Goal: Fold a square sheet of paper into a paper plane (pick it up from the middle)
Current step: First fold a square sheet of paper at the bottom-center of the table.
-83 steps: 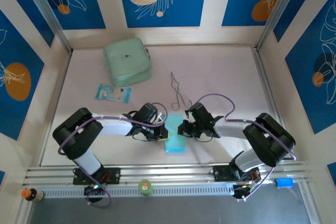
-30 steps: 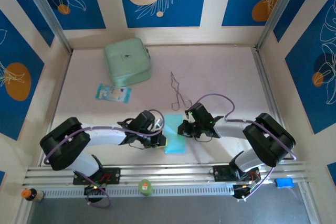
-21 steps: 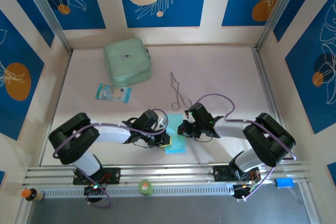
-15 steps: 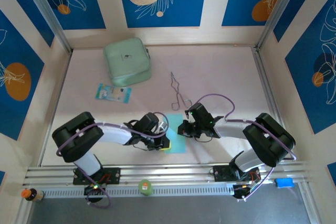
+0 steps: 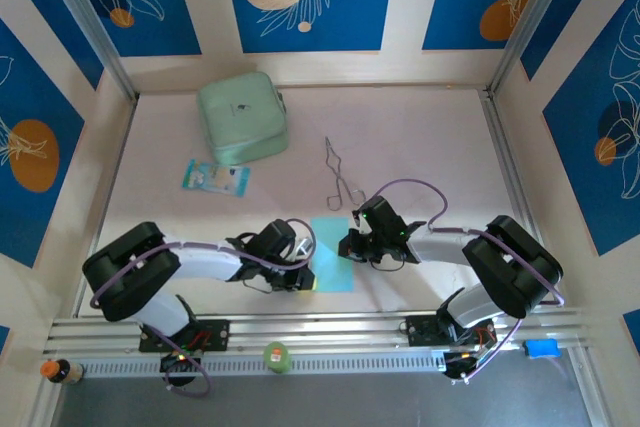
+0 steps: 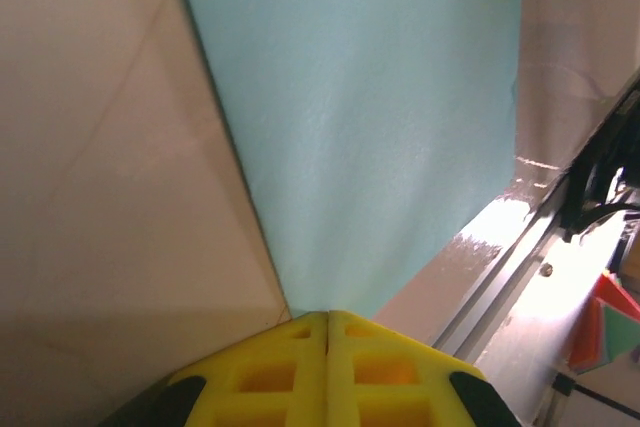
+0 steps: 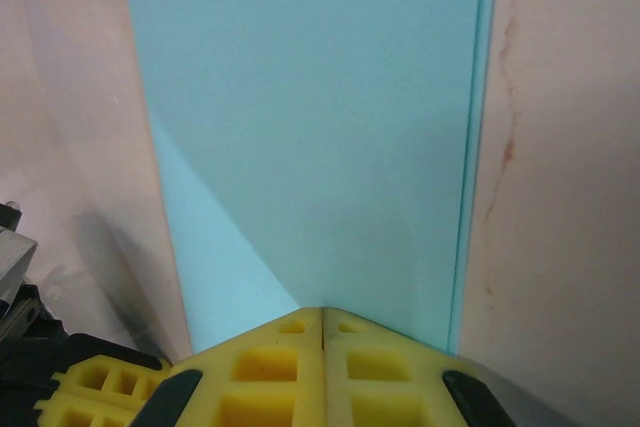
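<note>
The square sheet of paper (image 5: 333, 255), plain cyan, lies folded into a flat upright rectangle on the table between my two arms. No paper plane is in view. My left gripper (image 5: 305, 276) is shut, its yellow tips resting at the sheet's near left corner (image 6: 370, 127). In the left wrist view the left gripper (image 6: 327, 315) has nothing between its jaws. My right gripper (image 5: 350, 243) is also shut, tips pressed down on the middle of the sheet's width. In the right wrist view the paper (image 7: 320, 127) shows a diagonal shadow edge at the right gripper (image 7: 322, 310).
Metal tongs (image 5: 340, 179) lie just beyond the paper. A mint-green case (image 5: 243, 117) and a blue-and-white packet (image 5: 215, 178) sit at the far left. The metal rail (image 5: 320, 332) runs along the near edge, close in front of the paper.
My left gripper has slid along the paper's left edge toward the near corner, staying shut. The right arm has not moved, and the paper lies flat.
</note>
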Tool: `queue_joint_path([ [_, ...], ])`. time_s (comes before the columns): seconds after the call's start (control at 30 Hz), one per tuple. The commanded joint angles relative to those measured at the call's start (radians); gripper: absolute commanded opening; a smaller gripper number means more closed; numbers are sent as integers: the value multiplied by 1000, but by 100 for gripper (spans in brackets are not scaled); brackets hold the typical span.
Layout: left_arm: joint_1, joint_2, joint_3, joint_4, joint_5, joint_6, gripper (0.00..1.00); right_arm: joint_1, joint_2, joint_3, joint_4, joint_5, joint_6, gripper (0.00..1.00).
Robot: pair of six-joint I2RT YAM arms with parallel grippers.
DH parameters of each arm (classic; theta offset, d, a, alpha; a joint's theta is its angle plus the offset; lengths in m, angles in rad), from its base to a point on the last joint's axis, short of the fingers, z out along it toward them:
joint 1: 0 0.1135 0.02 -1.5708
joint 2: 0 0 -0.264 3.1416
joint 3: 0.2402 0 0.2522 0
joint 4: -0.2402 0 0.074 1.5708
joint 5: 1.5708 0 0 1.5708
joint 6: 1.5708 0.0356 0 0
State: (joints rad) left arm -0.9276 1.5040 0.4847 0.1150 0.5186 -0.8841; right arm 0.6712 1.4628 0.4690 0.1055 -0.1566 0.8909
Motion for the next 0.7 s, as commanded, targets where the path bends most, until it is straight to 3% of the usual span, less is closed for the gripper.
queue_joint_path([
  [0.0,-39,-41,32,-243,-109,82,3,2,39,-40,-125,86,-1,0],
  [0.17,-92,-80,112,-389,-243,155,3,1,41,-39,-136,94,-7,0],
  [0.4,-109,-184,122,-358,-289,128,3,1,45,-32,-136,88,-11,0],
  [0.67,-102,-47,138,-91,-121,46,4,1,44,-35,-135,89,-10,0],
])
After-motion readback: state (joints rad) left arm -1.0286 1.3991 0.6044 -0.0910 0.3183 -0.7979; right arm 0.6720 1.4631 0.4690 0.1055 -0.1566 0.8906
